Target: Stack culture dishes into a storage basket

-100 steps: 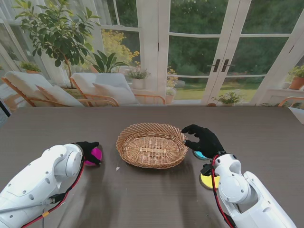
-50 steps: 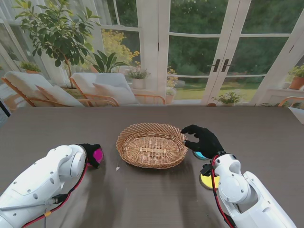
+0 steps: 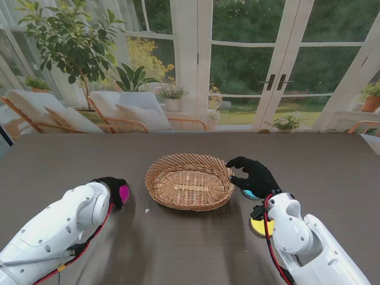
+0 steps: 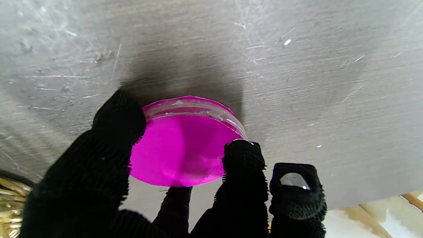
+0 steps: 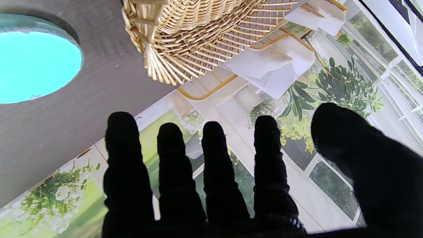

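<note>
Dark table (image 3: 190, 243), left hand (image 3: 111, 189) grasping magenta dish (image 4: 181, 148) beside basket (image 3: 190, 181), right hand (image 3: 254, 175) released at rim

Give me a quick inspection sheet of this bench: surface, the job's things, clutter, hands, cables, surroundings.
Surface: dark wood-grain table, scratched.
Job's things: empty oval woven wicker basket at centre; round magenta culture dish on its left; round cyan culture dish and round yellow culture dish on its right.
Clutter: a small pale speck near the basket.
Hands: black-gloved left hand closed on the magenta dish; black-gloved right hand open, above the cyan dish.
Cables: red cable along each forearm.
Surroundings: glass doors, plants, lounge chairs.
</note>
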